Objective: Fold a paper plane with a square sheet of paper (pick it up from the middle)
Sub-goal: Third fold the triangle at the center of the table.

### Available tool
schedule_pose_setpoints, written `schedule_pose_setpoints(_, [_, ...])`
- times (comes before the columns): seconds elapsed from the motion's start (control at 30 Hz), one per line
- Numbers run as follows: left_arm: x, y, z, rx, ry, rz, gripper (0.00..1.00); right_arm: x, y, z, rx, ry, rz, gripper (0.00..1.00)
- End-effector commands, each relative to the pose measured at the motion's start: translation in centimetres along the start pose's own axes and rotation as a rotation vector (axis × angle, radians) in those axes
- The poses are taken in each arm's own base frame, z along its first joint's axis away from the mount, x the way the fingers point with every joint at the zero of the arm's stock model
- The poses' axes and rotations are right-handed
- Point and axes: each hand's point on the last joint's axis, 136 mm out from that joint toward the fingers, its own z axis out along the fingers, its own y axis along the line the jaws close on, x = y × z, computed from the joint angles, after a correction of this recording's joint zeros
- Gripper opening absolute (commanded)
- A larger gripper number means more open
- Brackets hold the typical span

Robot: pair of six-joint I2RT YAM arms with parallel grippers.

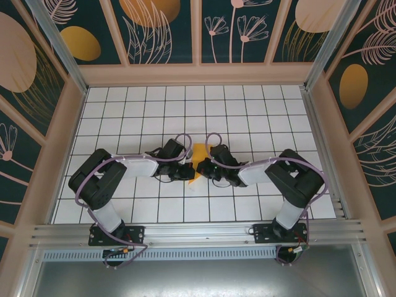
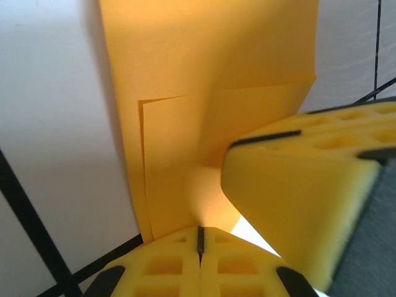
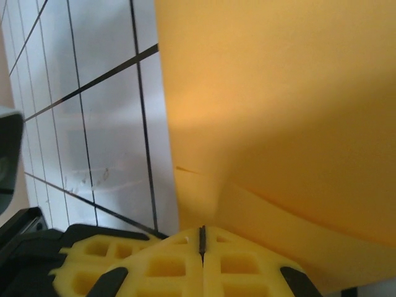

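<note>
The square sheet of paper [image 1: 199, 153] is orange-yellow and folded into a narrow pointed paper plane shape, its tip toward the near edge. It sits at the table's middle between both grippers. My left gripper [image 1: 188, 172] is shut, and in the left wrist view the layered paper [image 2: 204, 74] rises straight out of the closed fingertip line of that gripper [image 2: 199, 238]. My right gripper [image 1: 204, 167] is shut too, with the paper [image 3: 278, 111] running into its fingertip line [image 3: 202, 238]. A finger of the right gripper [image 2: 309, 185] presses close against the paper beside the left one.
The table [image 1: 154, 111] is white with a black grid. Dark leaf-pattern panels [image 1: 161, 31] wall the back and sides. An aluminium rail [image 1: 198, 232] runs along the near edge by the arm bases. Both arms are bent inward, their wrists almost touching.
</note>
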Motion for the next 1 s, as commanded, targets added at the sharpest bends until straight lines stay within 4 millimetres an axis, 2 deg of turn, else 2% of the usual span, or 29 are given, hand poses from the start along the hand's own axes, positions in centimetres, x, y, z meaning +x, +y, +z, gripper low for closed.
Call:
schedule_pose_setpoints(0.0, [1.4, 4.1, 0.6, -0.167, 0.027, -0.024, 0.00, 1.2, -3.4, 0.7, 0.107, 0.031, 0.035, 0.00])
schedule_pose_setpoints(0.07, [1.6, 4.4, 0.7, -0.178, 0.033, -0.030, 0.00, 1.0, -4.4, 0.5, 0.143, 0.023, 0.050, 0.00])
schedule_pose_setpoints(0.33, [1.8, 4.8, 0.7, -0.195, 0.040, -0.033, 0.00, 0.7, -5.7, 0.2, 0.170, 0.005, 0.067, 0.00])
schedule_pose_setpoints(0.7, [2.6, 5.7, 0.5, -0.225, 0.051, -0.039, 0.00, -4.0, -7.0, -1.7, 0.106, -0.117, 0.098, 0.00])
schedule_pose_setpoints(0.87, [2.6, 5.5, 0.5, -0.219, 0.051, -0.037, 0.00, -5.1, -8.8, -2.9, 0.080, -0.162, 0.139, 0.00])
schedule_pose_setpoints(0.97, [2.6, 5.5, 0.5, -0.216, 0.052, -0.035, 0.00, -5.3, -8.2, -3.4, 0.050, -0.172, 0.117, 0.00])
